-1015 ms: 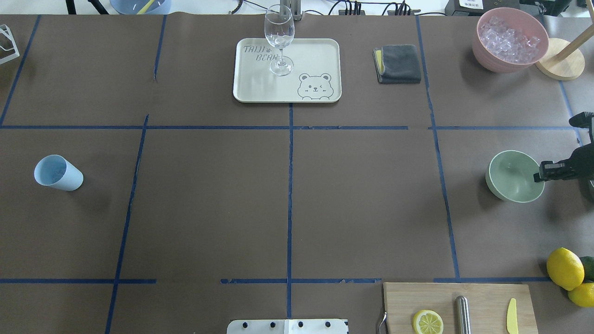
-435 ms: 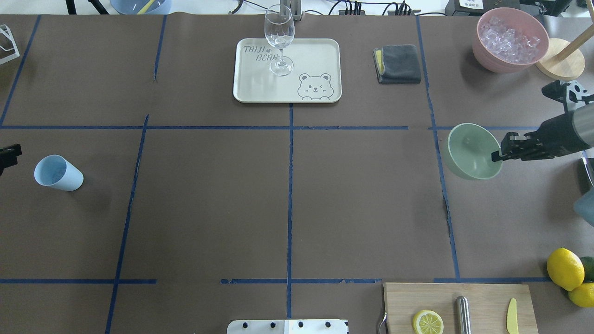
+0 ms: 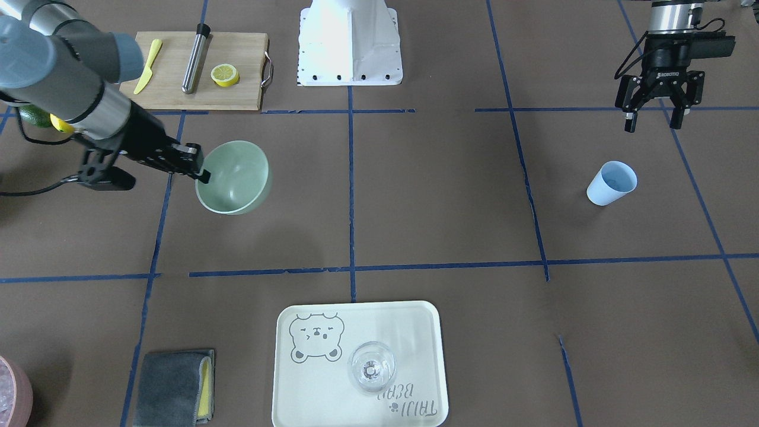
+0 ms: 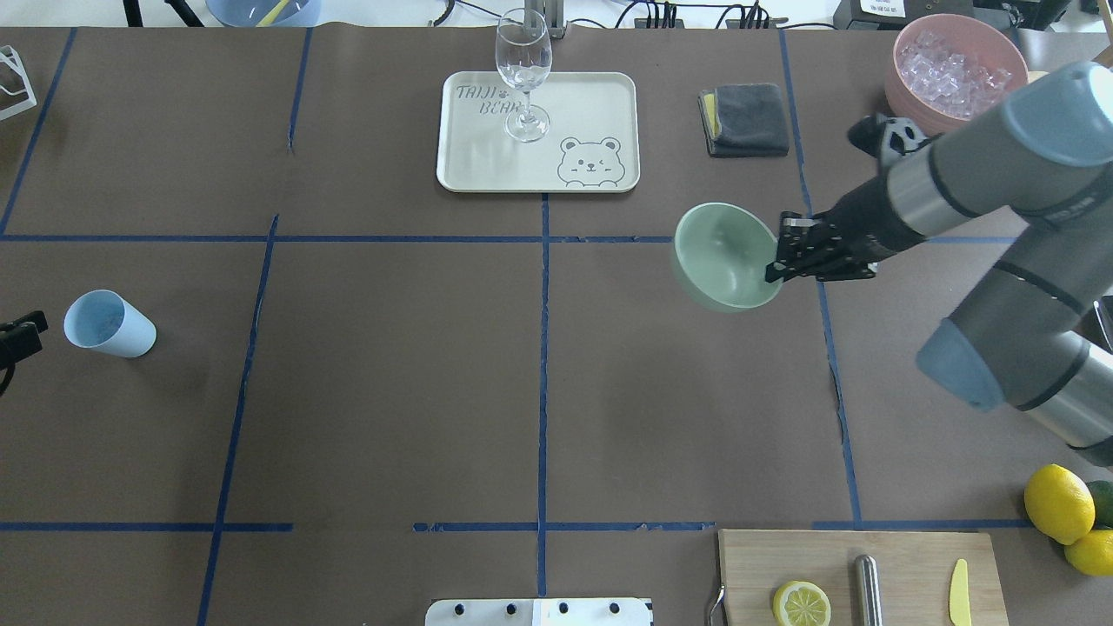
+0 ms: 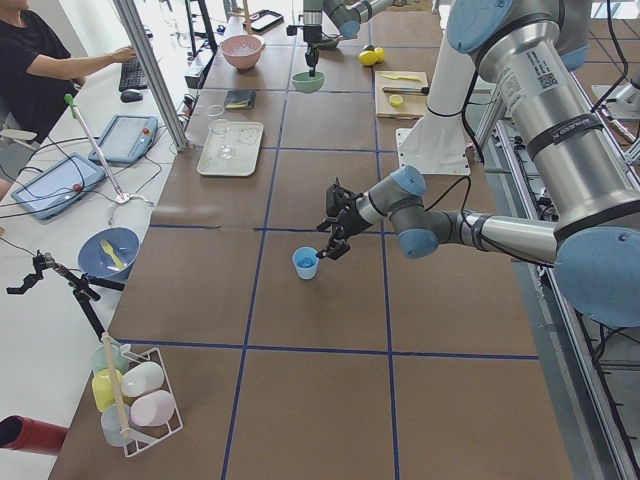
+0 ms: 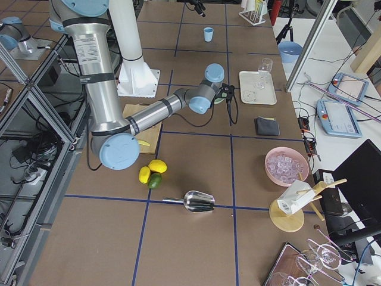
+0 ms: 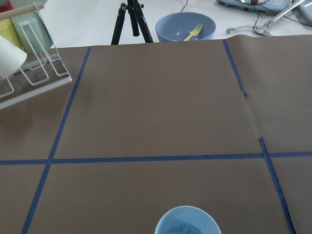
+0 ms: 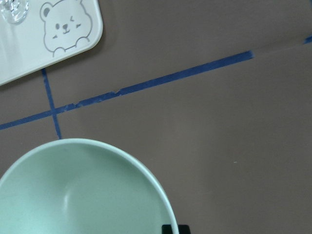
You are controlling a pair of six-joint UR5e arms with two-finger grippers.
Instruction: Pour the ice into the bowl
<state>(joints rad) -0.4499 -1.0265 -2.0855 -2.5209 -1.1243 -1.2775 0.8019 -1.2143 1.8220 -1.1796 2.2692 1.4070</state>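
Observation:
The mint-green bowl (image 4: 726,256) hangs tilted above the table, right of centre. My right gripper (image 4: 774,269) is shut on its rim; the bowl also shows in the front view (image 3: 234,175) and the right wrist view (image 8: 83,195). The bowl's inside looks empty. The light blue cup (image 4: 109,323) stands at the far left. Faint glassy ice cubes (image 7: 184,228) lie inside it in the left wrist view. My left gripper (image 3: 653,126) is open and empty, hovering just left of the cup (image 3: 612,182), apart from it.
A pink container (image 4: 956,74) of whitish cubes stands at the back right. A cream tray (image 4: 487,156) with a wine glass (image 4: 523,74) is at the back centre, with a grey cloth (image 4: 746,119) to its right. A cutting board (image 4: 904,565) and lemons (image 4: 1058,502) sit at the front right.
My right arm has lifted the bowl and carried it left and a little farther back, from the right edge toward the centre. My left gripper has come into view beside the cup.

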